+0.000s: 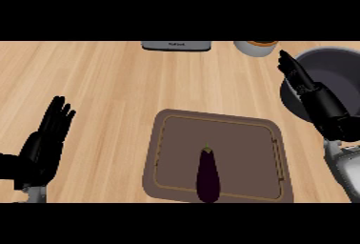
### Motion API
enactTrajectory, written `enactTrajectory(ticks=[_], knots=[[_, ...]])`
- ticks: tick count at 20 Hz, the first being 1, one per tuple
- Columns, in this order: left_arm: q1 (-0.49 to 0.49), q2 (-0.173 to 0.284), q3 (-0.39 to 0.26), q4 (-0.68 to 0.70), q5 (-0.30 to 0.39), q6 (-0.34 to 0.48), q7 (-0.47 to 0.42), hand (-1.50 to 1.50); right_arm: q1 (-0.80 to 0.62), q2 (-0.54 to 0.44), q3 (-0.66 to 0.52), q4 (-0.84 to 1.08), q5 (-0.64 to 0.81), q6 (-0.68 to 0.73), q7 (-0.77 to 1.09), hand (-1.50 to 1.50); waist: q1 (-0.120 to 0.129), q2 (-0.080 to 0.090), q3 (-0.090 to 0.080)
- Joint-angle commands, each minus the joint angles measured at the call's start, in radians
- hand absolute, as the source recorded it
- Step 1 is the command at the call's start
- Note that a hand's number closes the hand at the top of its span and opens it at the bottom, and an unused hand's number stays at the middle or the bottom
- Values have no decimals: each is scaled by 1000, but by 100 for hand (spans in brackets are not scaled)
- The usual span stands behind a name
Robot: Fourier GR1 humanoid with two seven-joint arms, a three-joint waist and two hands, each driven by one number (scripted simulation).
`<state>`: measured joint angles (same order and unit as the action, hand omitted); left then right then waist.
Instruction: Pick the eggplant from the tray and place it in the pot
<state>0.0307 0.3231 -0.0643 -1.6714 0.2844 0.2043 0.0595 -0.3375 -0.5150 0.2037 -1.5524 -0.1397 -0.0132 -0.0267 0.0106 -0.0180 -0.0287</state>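
The eggplant (207, 175) is seen lying lengthwise on the brown tray (175, 125), untouched. The right hand (309, 93) — fingers straight and spread flat — is held over the near rim of the grey pot (330, 59). The left hand (45, 140) is shown resting open at the left edge — fingers up.

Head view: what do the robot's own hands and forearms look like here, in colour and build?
Both hands are glossy black, with long, slim, segmented fingers: the left hand and the right hand. Each joins a light grey, smooth, rounded forearm; the right one shows more, the left only as a sliver. No cables or markings are visible.
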Motion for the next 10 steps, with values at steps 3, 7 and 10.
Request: enactTrajectory(ticks=[3,7,10], knots=[[-45,-20,-41,11,-14,-8,28,0,-32,202,168,15,-111,81,141,-150,17,25,28],[-78,-19,-84,18,-24,-21,73,0,-177,8,344,-22,187,203,100,-150,55,-16,-3],[-138,-45,-89,54,-37,26,152,0,-3,211,306,-35,274,-159,63,-150,-36,14,29]])
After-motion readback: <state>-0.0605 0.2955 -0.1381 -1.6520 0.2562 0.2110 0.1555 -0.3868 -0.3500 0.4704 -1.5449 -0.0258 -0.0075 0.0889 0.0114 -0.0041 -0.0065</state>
